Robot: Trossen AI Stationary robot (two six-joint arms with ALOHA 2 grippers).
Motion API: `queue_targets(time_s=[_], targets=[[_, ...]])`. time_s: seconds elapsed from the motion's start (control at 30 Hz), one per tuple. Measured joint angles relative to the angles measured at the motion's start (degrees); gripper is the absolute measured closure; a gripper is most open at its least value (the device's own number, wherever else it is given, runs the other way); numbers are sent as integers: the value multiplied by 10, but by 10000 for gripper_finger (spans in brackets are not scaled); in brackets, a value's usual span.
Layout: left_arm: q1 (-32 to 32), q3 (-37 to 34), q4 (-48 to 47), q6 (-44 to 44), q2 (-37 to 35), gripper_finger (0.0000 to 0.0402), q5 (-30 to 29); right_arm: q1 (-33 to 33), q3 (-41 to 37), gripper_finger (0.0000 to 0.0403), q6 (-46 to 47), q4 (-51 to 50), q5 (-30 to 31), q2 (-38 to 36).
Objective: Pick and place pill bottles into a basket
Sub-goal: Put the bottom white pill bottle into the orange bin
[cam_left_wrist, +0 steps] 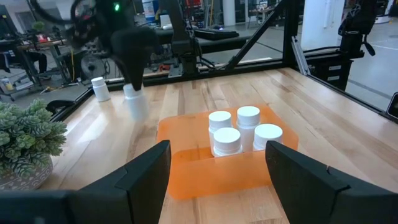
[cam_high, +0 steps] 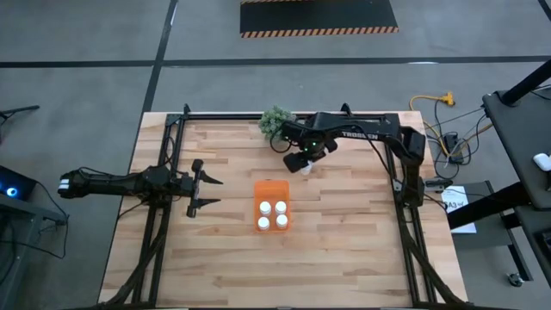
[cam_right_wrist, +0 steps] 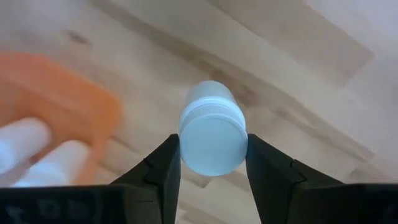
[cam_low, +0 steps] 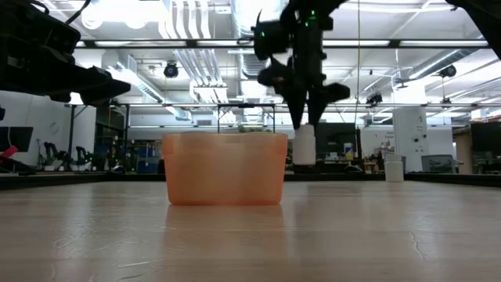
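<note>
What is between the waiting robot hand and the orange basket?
Nothing: in the high view only bare wooden table lies between the open left gripper and the small orange plastic basket.

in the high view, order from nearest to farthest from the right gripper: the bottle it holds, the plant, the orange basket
1. Held pill bottle, between the right gripper fingers.
2. Plant, at the table's far edge, left of the gripper.
3. Basket, nearer mid-table, toward the front.
</note>
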Motion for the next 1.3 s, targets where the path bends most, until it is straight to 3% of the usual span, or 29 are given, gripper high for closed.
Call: queue_targets(time_s=[0.6, 0.9, 1.3], targets=[[0, 0, 0, 0, 0, 157, 0, 101, 133, 267, 125, -38, 14, 0], [0, 0, 0, 0, 0, 157, 0, 145, 146, 267, 172, -20, 8, 2], [0, 0, 1, 0, 1, 157, 0, 153, 149, 267, 154, 15, 1, 33]])
